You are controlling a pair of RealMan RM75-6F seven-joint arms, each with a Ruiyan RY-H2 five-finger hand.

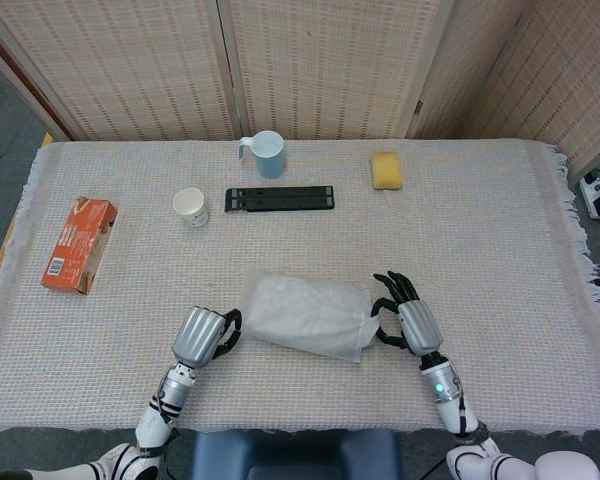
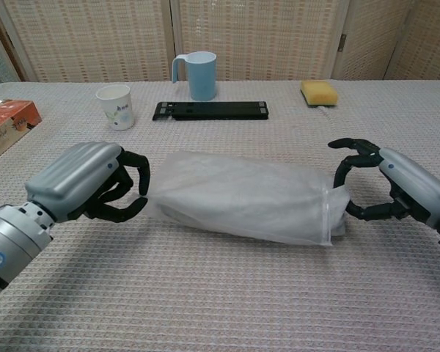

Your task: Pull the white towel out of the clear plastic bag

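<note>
Left hand [image 2: 95, 183]: you pinched the clear plastic bag's [image 2: 242, 198] closed end.
Right hand [image 2: 396, 187]: partly closed beside its mouth.
Progress: white towel [image 2: 227, 202] remained mostly inside, its end slightly out.

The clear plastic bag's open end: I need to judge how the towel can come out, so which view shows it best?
The chest view: the clear plastic bag shows its mouth edge beside the right hand. The head view shows only the bag's outline from above, between both hands.

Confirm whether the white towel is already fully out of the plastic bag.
No, the towel still lies mostly inside the bag, with the left hand at one end and the right hand at the other.
</note>
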